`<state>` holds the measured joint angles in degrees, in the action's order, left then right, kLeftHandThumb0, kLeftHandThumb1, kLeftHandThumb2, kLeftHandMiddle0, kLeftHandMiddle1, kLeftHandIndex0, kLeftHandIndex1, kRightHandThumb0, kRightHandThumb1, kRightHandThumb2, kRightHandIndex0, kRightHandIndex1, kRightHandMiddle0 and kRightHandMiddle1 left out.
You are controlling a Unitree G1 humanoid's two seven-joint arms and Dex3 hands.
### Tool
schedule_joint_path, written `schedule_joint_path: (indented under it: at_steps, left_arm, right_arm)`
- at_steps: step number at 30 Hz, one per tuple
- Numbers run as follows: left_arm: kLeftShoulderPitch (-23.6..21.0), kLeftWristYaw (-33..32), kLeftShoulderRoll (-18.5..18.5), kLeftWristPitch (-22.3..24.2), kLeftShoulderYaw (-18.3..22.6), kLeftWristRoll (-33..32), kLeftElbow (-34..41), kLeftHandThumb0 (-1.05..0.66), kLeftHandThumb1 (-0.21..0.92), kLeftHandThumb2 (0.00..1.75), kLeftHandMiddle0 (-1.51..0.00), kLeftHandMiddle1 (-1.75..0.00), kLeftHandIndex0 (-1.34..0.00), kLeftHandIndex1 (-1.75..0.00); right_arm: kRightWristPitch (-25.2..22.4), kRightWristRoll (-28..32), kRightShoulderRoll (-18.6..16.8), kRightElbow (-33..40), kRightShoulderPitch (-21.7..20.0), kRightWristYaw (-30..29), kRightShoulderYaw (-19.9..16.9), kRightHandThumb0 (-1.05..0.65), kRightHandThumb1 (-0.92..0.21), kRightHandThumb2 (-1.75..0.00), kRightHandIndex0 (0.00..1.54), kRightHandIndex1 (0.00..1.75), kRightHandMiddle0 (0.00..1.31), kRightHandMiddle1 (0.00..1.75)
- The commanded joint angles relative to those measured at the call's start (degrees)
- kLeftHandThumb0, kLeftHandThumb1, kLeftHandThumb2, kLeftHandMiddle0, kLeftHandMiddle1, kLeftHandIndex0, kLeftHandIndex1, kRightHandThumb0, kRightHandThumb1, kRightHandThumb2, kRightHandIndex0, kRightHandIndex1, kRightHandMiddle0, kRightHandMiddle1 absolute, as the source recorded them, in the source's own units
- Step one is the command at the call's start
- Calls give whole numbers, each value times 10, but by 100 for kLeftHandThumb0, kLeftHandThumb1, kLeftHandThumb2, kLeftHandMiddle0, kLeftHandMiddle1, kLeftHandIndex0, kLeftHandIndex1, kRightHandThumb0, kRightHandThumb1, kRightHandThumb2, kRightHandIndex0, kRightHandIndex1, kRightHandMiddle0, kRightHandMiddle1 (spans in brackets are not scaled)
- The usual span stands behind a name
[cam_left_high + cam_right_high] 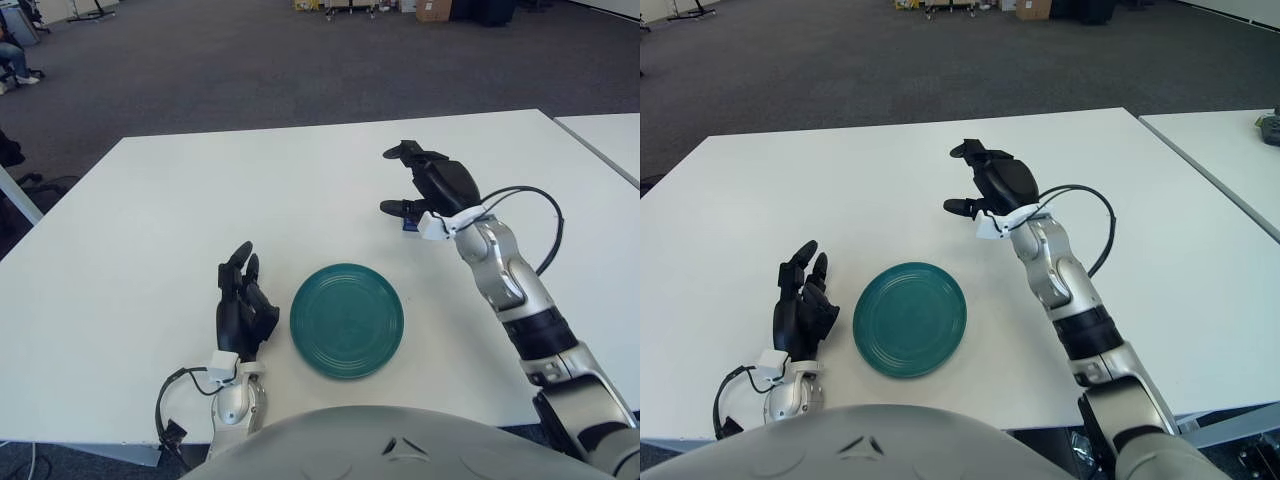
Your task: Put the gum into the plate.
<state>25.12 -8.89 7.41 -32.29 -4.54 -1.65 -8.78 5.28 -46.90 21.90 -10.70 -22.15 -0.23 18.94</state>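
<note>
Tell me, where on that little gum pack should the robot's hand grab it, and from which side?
Probably from above, pinching its two long edges. The gum is small and seems to lie flat on the white table, so only its edges offer a hold. The right hand, fingers spread, is above it; the left hand rests beside the plate.

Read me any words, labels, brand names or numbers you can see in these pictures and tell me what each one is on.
None can be read.
Gum: a small dark pack under the right hand; any print is too small to read.
Plate: plain green, no marks.
Table: plain white, no text.
</note>
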Motion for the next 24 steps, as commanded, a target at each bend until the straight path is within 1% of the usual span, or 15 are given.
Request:
schedule_joint_path:
  at_steps: [1, 6, 13, 17, 24]
  left_arm:
    - [-60, -11, 39, 21, 4, -4, -98, -90, 92, 99, -39, -2, -5, -86]
    - [-60, -19, 39, 28, 3, 3, -93, -90, 92, 101, -39, -1, -5, -86]
    - [-54, -24, 38, 30, 0, 4, -85, -91, 92, 104, -41, -2, -6, -87]
    - [-52, -25, 36, 34, -2, 4, -80, -91, 92, 104, -41, -2, -6, -87]
    - [-46, -27, 33, 45, -6, 6, -68, -93, 92, 105, -41, -1, -4, -88]
  right_arm:
    - [29, -20, 9, -111, -59, -23, 29, -70, -92, -55, 46, 3, 5, 91]
    - [51, -20, 15, -186, -84, -25, 48, -76, -92, -67, 45, 2, 2, 90]
    - [66, -24, 18, -239, -91, -38, 69, -80, -92, -80, 42, 0, 0, 86]
    - [75, -26, 16, -273, -101, -52, 79, -81, -92, -83, 39, 0, 0, 82]
    - [99, -25, 10, -369, -133, -95, 100, -82, -92, -80, 36, 0, 0, 80]
